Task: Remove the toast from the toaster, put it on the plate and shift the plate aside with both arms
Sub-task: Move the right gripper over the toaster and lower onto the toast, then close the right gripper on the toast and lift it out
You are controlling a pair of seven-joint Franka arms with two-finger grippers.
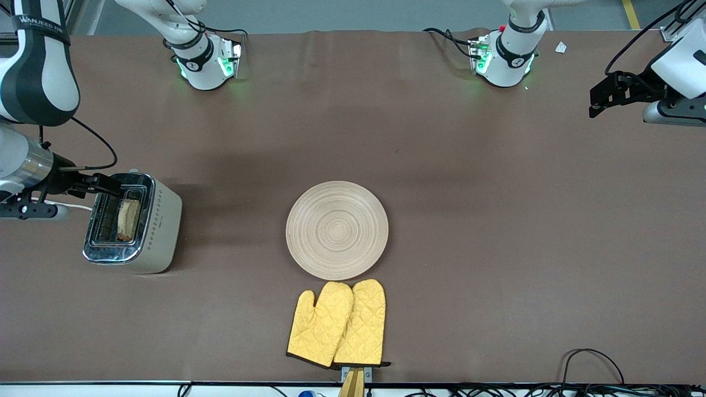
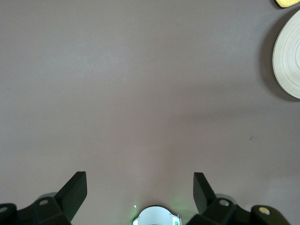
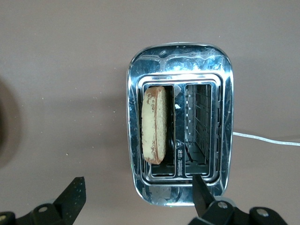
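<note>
With jaws spread and empty, the right gripper [image 3: 138,199] is held over the cream-and-chrome two-slot toaster [image 1: 134,221]; the speckled brown toast slice [image 3: 154,124] could be missed or jammed if the descent is misaligned. The left gripper [image 2: 139,192], also parted, waits over bare tabletop.

The left arm's black two-finger gripper [image 2: 139,192] hangs wide open over the bare brown table [image 2: 140,93]. Off at the frame's edge lie part of the round, pale wooden plate [image 2: 289,56] and a corner of a yellow quilted mitt [image 2: 288,3].

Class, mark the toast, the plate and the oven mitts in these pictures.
toast [image 3: 154,124]: right wrist view, on its upper crust edge in the slot.
plate [image 1: 337,230]: front view, on its centre rings.
oven mitts [image 1: 337,324]: front view, where the two mitts meet.
</note>
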